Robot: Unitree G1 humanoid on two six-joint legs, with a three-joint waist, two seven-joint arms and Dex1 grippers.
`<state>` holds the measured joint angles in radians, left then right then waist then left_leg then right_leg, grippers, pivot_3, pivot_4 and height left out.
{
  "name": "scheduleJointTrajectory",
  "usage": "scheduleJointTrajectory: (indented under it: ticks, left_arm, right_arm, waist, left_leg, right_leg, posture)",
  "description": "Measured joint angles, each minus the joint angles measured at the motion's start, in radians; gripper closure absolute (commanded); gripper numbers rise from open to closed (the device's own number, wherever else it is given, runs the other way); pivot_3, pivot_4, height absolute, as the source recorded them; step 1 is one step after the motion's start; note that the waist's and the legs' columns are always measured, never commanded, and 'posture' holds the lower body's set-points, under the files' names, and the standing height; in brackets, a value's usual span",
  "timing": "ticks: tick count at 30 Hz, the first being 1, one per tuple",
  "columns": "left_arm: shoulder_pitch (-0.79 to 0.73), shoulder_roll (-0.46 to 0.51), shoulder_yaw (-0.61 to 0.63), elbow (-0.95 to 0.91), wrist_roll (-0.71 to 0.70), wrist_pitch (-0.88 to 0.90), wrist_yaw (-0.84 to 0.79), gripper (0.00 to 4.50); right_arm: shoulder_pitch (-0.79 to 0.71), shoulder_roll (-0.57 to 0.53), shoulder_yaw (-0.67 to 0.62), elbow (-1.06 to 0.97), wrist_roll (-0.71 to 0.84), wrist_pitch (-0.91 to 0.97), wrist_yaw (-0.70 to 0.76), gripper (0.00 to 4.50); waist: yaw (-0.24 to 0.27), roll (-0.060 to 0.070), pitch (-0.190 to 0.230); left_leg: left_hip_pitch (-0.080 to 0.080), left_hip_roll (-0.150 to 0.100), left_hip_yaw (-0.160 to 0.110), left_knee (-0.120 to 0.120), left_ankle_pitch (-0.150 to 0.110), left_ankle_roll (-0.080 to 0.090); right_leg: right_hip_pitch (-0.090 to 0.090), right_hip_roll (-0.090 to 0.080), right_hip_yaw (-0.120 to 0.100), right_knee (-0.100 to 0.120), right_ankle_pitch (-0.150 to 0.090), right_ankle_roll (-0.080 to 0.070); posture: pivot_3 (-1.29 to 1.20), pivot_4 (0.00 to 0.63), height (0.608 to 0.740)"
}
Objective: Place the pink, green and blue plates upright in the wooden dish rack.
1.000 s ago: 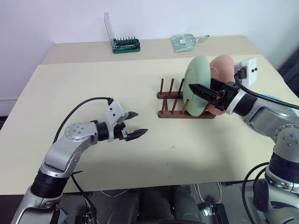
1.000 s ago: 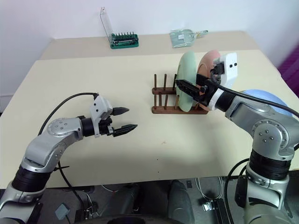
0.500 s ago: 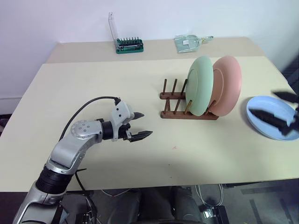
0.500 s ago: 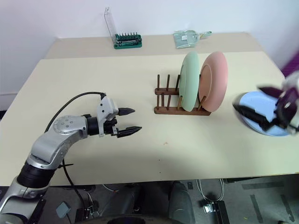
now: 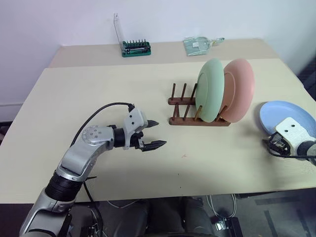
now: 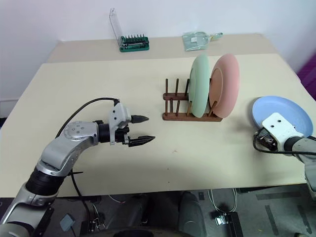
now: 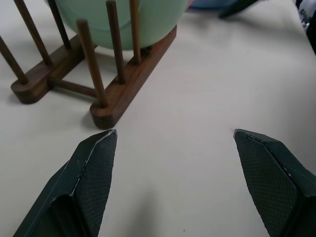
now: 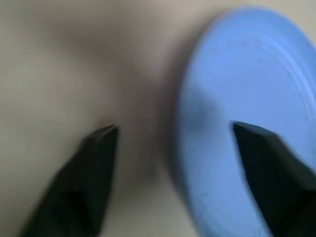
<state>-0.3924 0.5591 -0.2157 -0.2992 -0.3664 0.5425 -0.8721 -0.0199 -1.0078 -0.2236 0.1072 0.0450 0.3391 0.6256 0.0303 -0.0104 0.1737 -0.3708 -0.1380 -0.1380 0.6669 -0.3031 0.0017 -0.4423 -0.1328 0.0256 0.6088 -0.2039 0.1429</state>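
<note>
The setting is a lab or workshop room. A plain beige table (image 5: pixel 98 89) stands against a bare white wall (image 5: pixel 59 19). At the far edge sit a green screwdriver-bit holder (image 5: pixel 136 48) and a clear plastic packet (image 5: pixel 197 44). Loose cables (image 6: pixel 217 212) lie on the floor below the near edge.

Bare table (image 5: pixel 98 94) lies open between my left gripper (image 5: pixel 154 134) and the wooden dish rack (image 5: pixel 183 106), whose near slots stand free. The green plate (image 5: pixel 210 90) and pink plate (image 5: pixel 240 90) block its far end. My right gripper (image 8: pixel 173 148) straddles the blue plate (image 5: pixel 284 116) rim.
</note>
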Motion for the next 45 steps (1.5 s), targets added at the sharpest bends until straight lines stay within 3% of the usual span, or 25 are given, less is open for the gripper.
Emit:
scheduleJointTrajectory:
  ticks: [4,10,16,19,21,25,30,36,45]
  left_arm:
    - [0.020,0.004,0.004,-0.014,0.005,0.000,0.011,0.61]
    - [0.037,0.008,0.007,-0.022,0.010,-0.003,0.031,0.61]
    - [0.041,0.014,0.017,-0.018,0.018,-0.012,0.037,0.61]
    - [0.036,0.020,0.025,0.001,0.030,-0.025,0.038,0.61]
    - [0.032,0.019,0.036,0.024,0.034,-0.032,0.042,0.61]
    - [0.020,0.020,0.056,0.062,0.045,-0.058,0.048,0.61]
    - [0.022,0.051,0.110,0.119,0.064,-0.081,0.058,0.61]
    - [0.041,0.068,0.139,0.126,0.067,-0.092,0.058,0.61]
    - [0.065,0.056,0.142,0.084,0.066,-0.088,0.067,0.61]
  right_arm:
    - [-0.032,0.001,0.030,0.063,-0.033,-0.053,-0.001,4.38]
    - [-0.070,0.002,0.021,-0.005,-0.084,-0.089,-0.065,4.46]
    - [-0.359,-0.019,-0.056,-0.178,-0.134,-0.039,-0.195,4.46]
    - [-0.544,0.029,-0.067,-0.273,-0.063,-0.011,-0.207,4.46]
    - [-0.647,0.117,-0.067,-0.355,0.067,0.070,-0.182,4.46]
    - [-0.772,0.338,-0.009,-0.583,0.487,0.346,-0.149,4.46]
    - [-0.840,0.620,-0.020,-0.643,0.950,0.570,-0.393,4.46]
    - [-0.818,0.747,-0.020,-0.564,1.264,0.640,-0.749,4.46]
    - [-0.739,0.724,-0.009,-0.488,1.389,0.644,-0.978,4.46]
  waist:
    - [0.006,0.000,0.000]
    - [0.002,0.003,0.001]
    - [-0.009,0.008,0.001]
    - [-0.017,0.007,0.001]
    - [-0.019,0.006,0.002]
    - [-0.023,0.006,0.002]
    - [-0.015,0.005,0.002]
    - [-0.023,0.005,0.002]
    - [-0.027,0.005,0.002]
  left_leg:
    - [0.000,0.000,0.000,0.000,0.000,0.000]
    - [0.000,0.000,0.001,0.000,0.000,0.000]
    - [-0.001,0.001,-0.001,-0.001,0.001,-0.002]
    - [-0.001,0.001,-0.001,-0.001,0.001,-0.001]
    - [-0.001,0.001,-0.002,-0.001,0.001,-0.001]
    - [-0.001,0.002,-0.003,-0.001,0.001,-0.001]
    - [-0.002,0.001,-0.005,-0.001,0.001,-0.001]
    - [-0.002,0.000,-0.004,-0.001,0.001,-0.002]
    - [-0.002,0.000,-0.004,-0.001,0.001,-0.002]
  right_leg:
    - [0.000,0.000,0.000,0.000,0.000,0.000]
    - [-0.001,0.000,0.001,0.001,0.000,0.000]
    - [-0.002,0.001,0.000,0.001,0.000,0.000]
    - [-0.002,0.001,0.000,0.001,0.000,0.000]
    - [-0.002,0.001,0.000,0.001,0.000,0.000]
    - [-0.002,0.001,-0.001,0.001,0.000,0.000]
    - [-0.003,0.001,-0.001,0.001,0.000,-0.001]
    - [-0.004,0.000,-0.001,0.003,0.000,-0.001]
    - [-0.005,0.000,-0.001,0.003,0.000,-0.001]
  posture:
    - [0.00,0.150,0.735]
    - [0.00,0.150,0.735]
    - [0.00,0.150,0.735]
    - [0.00,0.150,0.735]
    - [0.00,0.150,0.735]
    - [0.00,0.150,0.735]
    - [0.00,0.150,0.735]
    - [0.00,0.150,0.735]
    - [0.00,0.150,0.735]
